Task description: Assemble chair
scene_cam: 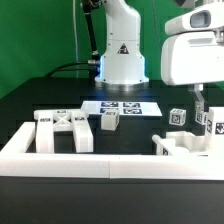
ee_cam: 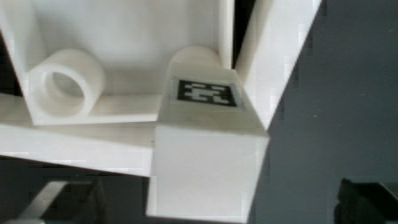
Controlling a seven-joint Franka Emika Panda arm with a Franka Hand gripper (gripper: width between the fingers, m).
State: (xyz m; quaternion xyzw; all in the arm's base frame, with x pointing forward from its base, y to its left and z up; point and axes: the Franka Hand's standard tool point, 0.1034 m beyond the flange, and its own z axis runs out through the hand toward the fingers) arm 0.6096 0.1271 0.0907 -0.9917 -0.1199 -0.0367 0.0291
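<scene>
Cross-braced frame [scene_cam: 65, 131] sits on the black worktop [scene_cam: 30, 100] at the exterior view's left, small tagged block [scene_cam: 109, 120] just beside it. The gripper [scene_cam: 199, 112] hangs over the right-hand chair parts [scene_cam: 185, 146].

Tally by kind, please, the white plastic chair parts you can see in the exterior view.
White cross-braced plastic frame: 1
Small white square tagged plastic posts: 3
White panel-and-post cluster at the exterior view's right, pieces not separable: 1
Total: 5

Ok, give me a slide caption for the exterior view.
Franka gripper, jaws open, above white chair parts; cross-braced frame sits toward the exterior view's left.
</scene>
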